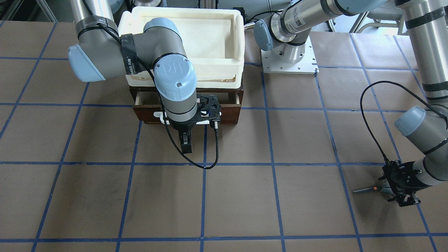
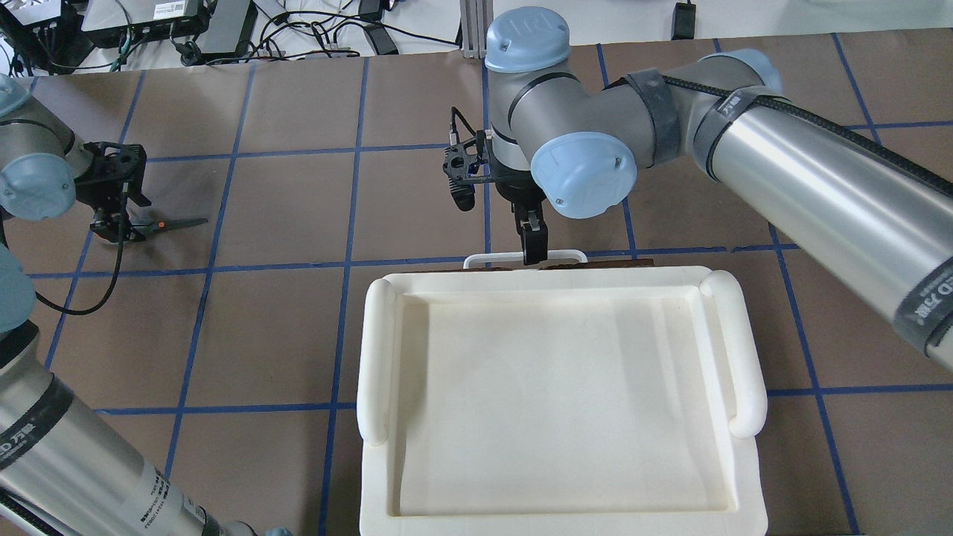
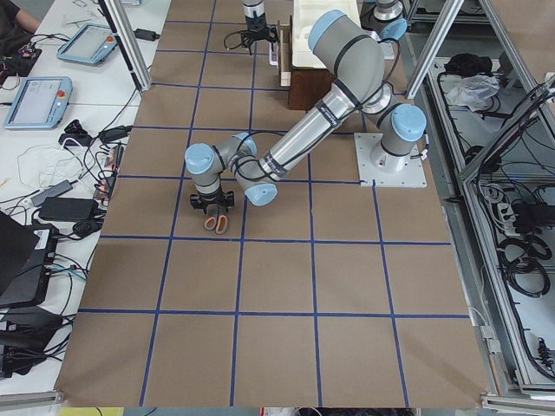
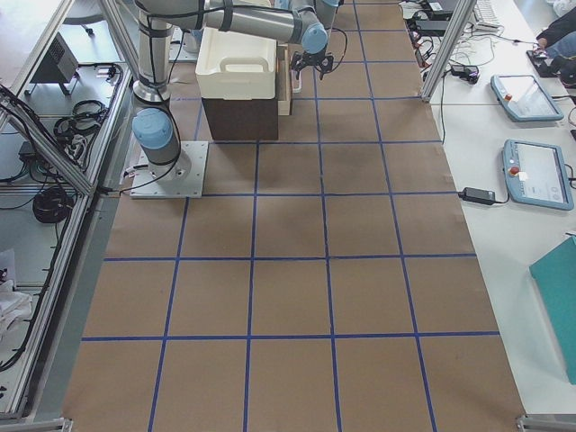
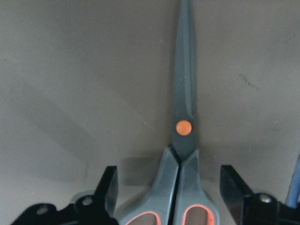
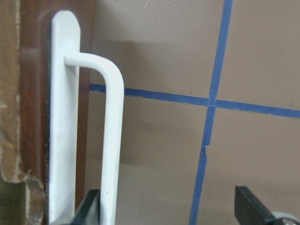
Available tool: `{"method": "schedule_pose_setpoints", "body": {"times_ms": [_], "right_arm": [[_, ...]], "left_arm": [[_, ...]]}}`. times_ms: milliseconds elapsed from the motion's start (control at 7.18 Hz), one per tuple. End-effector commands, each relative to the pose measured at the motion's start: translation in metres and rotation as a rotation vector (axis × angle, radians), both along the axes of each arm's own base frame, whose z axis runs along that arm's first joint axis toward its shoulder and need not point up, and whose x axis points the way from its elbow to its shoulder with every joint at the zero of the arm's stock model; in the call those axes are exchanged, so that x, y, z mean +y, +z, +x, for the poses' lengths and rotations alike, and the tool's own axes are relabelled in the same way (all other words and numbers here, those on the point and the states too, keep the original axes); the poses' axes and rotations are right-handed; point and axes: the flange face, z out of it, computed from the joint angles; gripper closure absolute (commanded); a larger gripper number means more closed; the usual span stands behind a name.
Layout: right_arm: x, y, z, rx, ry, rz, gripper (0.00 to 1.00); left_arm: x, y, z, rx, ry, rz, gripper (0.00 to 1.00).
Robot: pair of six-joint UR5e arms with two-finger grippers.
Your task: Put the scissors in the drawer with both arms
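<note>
The scissors (image 1: pixel 370 189) lie flat on the table at the robot's far left, with grey handles lined orange-red and an orange pivot dot (image 5: pixel 183 127). My left gripper (image 1: pixel 394 189) is open and straddles the handles; its fingers (image 5: pixel 110 186) stand apart from them on both sides. The scissors also show in the overhead view (image 2: pixel 177 223), blades pointing away from the gripper (image 2: pixel 123 222). The drawer (image 1: pixel 226 117) is pulled out a little from the dark cabinet. My right gripper (image 2: pixel 533 251) is open at its white bar handle (image 6: pixel 112 140), with the bar just inside one finger (image 6: pixel 93 208).
A white plastic bin (image 1: pixel 240 38) sits on top of the cabinet and hides the drawer's inside from overhead (image 2: pixel 376 350). The left arm's base plate (image 1: pixel 288 63) stands beside the cabinet. A black cable (image 1: pixel 367 115) loops over the table near my left gripper.
</note>
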Motion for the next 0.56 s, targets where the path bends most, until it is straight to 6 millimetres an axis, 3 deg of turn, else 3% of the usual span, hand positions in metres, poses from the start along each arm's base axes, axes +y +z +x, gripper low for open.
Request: {"method": "schedule_pose_setpoints", "body": {"times_ms": [0, 139, 279, 418], "right_arm": [[-0.014, 0.001, -0.004, -0.021, 0.020, -0.065, 0.00], [-0.021, 0.003, -0.006, -0.032, 0.012, -0.101, 0.00], [-0.026, 0.001, -0.006, -0.036, 0.011, -0.122, 0.00], [-0.030, 0.001, -0.005, -0.045, 0.037, -0.151, 0.00]], "left_arm": [[0.001, -0.002, -0.001, 0.005, -0.006, 0.003, 0.56], [0.001, -0.002, -0.001, 0.005, -0.006, 0.003, 0.63], [0.001, -0.002, -0.001, 0.003, -0.006, 0.003, 0.88], [0.001, 0.002, -0.001, 0.001, -0.008, -0.002, 1.00]]}}
